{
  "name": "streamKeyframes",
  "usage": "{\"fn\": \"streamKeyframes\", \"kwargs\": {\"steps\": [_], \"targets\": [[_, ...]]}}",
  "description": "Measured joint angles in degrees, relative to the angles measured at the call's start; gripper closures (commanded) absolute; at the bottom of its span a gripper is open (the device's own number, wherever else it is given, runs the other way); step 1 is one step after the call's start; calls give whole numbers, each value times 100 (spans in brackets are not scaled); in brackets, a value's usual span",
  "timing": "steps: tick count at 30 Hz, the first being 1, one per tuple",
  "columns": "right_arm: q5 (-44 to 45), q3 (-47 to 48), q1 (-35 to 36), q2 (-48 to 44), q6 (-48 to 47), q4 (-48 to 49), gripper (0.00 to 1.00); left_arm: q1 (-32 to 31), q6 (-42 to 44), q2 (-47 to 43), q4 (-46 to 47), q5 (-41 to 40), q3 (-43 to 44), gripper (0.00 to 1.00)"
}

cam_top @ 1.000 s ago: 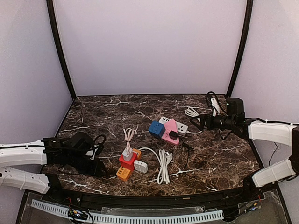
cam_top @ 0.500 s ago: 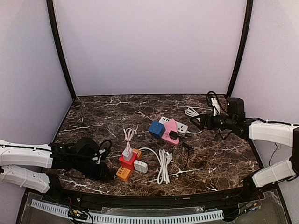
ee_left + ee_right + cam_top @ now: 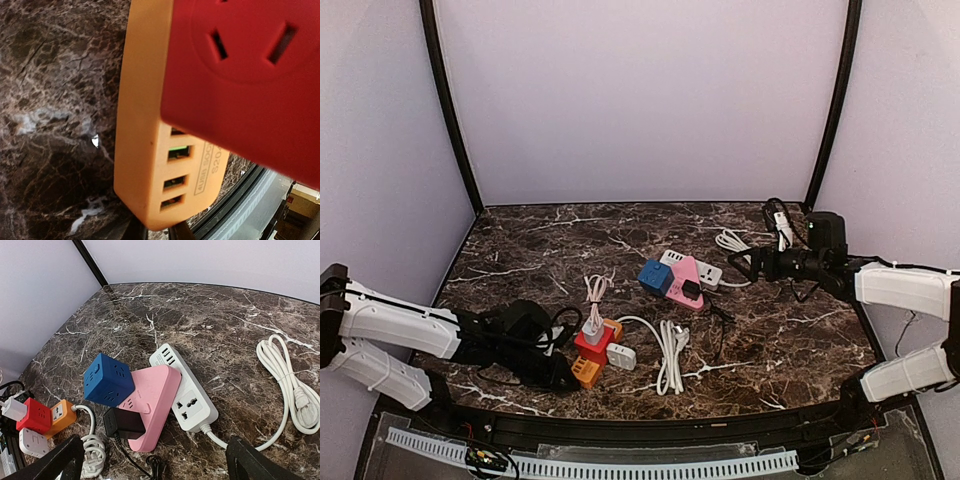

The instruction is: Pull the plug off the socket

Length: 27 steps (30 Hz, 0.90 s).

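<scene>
1. The white plug (image 3: pixel 593 328), with a pale braided cable running from it toward the far side, sits on top of the red cube socket (image 3: pixel 592 344), left of the middle of the dark marble worktop (image 3: pixel 520 250).
2. The red cube rests against a long orange socket block (image 3: pixel 584 372). Orange shows at both its near-left and far-right sides.
3. The left pincer (image 3: pixel 562 370) lies low on the worktop, just beside the near-left end of the orange block, with its jaws slightly apart and closing. Whether it touches the block cannot be told. The plug stands above and just beyond it.
4. In the left wrist view the orange block (image 3: pixel 145 125) shows a row of four USB ports. The print beside them reads "4USB SOC" and "S20", cut off by the red cube (image 3: pixel 240 75).
5. A small white adapter (image 3: pixel 621 356) lies just right of the red cube, with a bundled white cable (image 3: pixel 670 350) beyond it.
6. Farther right, a blue cube socket (image 3: pixel 655 276) and a black plug (image 3: pixel 692 290) sit on a pink triangular socket (image 3: pixel 682 280), which overlaps a white power strip (image 3: pixel 700 270).
7. The right pincer (image 3: pixel 740 264) hangs near that group with its jaws wide apart, well away from the white plug.
</scene>
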Motion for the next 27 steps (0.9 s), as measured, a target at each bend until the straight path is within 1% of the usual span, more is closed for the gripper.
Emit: {"fn": "streamKeyframes", "kwargs": {"steps": [9, 21, 27], "targets": [[-94, 0, 0, 0, 4, 2, 1, -20, 2, 286, 378, 57, 28, 87], [-181, 0, 0, 0, 4, 2, 1, -17, 129, 835, 658, -74, 457, 88], [-275, 0, 2, 0, 4, 2, 1, 190, 232, 992, 763, -107, 546, 89]]}}
